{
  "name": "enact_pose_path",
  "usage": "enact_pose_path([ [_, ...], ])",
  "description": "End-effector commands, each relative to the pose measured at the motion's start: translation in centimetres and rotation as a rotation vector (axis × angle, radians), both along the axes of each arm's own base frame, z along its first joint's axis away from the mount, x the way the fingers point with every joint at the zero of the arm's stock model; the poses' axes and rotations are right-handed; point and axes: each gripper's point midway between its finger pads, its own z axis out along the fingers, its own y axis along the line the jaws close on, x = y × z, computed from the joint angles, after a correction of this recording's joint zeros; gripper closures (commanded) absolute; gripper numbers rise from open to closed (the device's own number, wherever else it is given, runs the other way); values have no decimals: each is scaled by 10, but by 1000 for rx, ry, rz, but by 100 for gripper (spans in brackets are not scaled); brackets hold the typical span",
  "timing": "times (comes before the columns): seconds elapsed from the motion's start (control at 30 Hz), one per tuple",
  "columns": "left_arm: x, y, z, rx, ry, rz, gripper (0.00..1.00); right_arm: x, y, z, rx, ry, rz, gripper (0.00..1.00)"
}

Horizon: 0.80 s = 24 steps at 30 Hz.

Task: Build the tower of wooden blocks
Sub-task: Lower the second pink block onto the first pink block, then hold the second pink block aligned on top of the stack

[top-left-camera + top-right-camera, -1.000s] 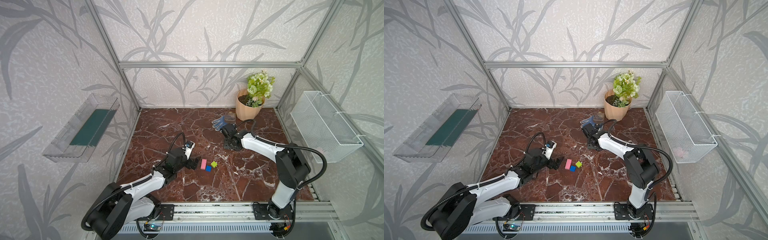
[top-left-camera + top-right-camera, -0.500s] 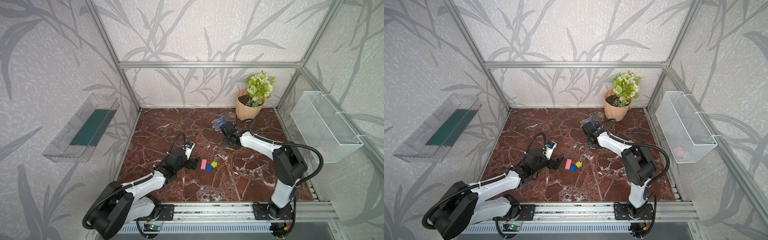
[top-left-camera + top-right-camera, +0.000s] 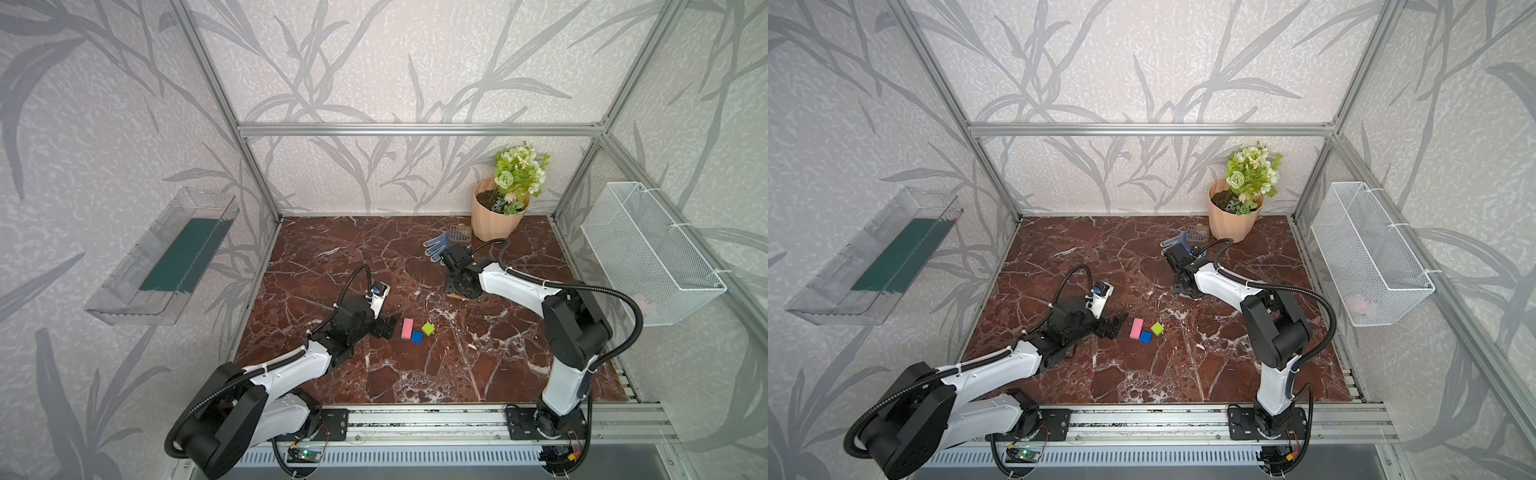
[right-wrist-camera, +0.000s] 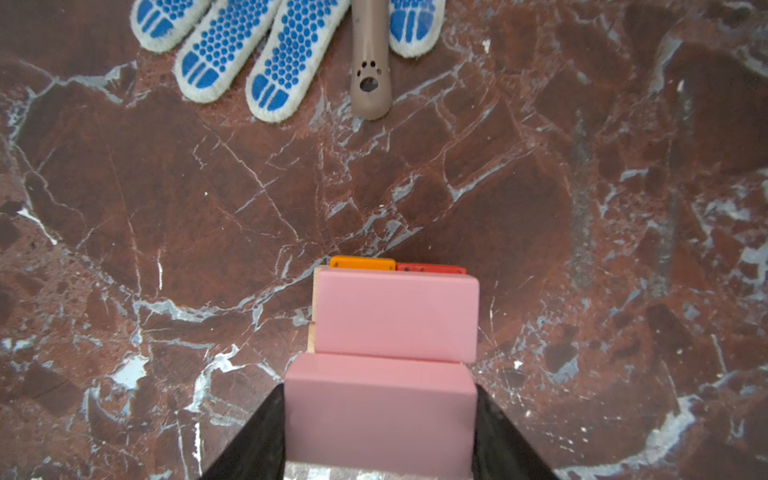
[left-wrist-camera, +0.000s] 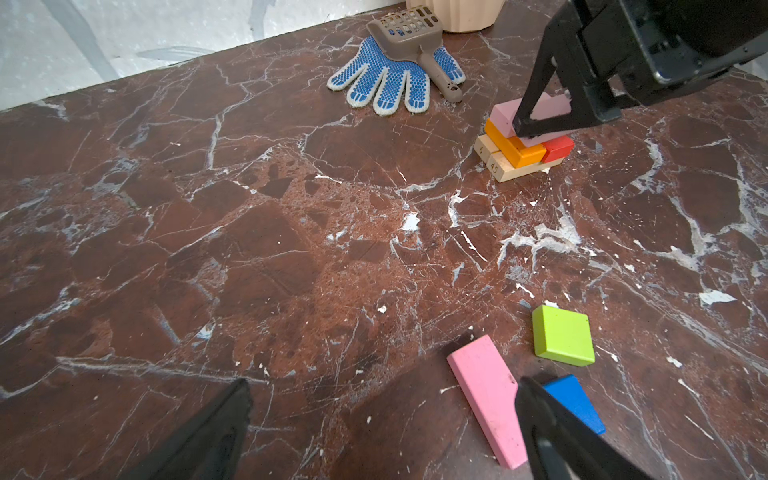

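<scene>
A clear plastic tray (image 3: 166,257) with a dark green liner hangs on the left wall. Low over the marble tabletop (image 3: 332,249), the left gripper (image 3: 385,327) has its jaws spread wide with nothing between them. Just to its right lie three loose wood blocks: a pink block (image 3: 407,328) lying flat, a blue cube (image 3: 417,337) just beside its near end, and a green cube (image 3: 428,329) slightly apart on the right.

Further right and toward the back stands the tower (image 5: 523,141). It has two tan blocks (image 5: 515,170) side by side at the base, an orange block (image 5: 511,145) and a red block (image 5: 559,147) laid across them, and a pale pink block (image 4: 395,316) on top. The right gripper (image 4: 379,395) points down over the tower, clamped on a second pale pink block (image 4: 380,411) right beside the first. Whether that block already rests on the orange and red layer cannot be told.

Behind the tower lies a blue dotted glove (image 5: 386,79) with a grey-brown slotted scoop (image 5: 409,29) on it. A beige flowerpot (image 3: 496,216) of green flowers stands in the back right corner, and a white wire basket (image 3: 648,257) hangs on the right wall
</scene>
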Motion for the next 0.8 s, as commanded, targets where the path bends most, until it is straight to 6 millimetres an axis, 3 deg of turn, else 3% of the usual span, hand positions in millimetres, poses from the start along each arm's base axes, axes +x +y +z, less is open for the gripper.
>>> enact_pose_path([
  [0.0, 6, -2, 12, 7, -40, -1, 1, 1, -7, -3, -9, -1, -34, 65],
  [0.77, 5, -1, 12, 5, -42, -1, 1, 0, -8, -12, 9, 22, -44, 65],
])
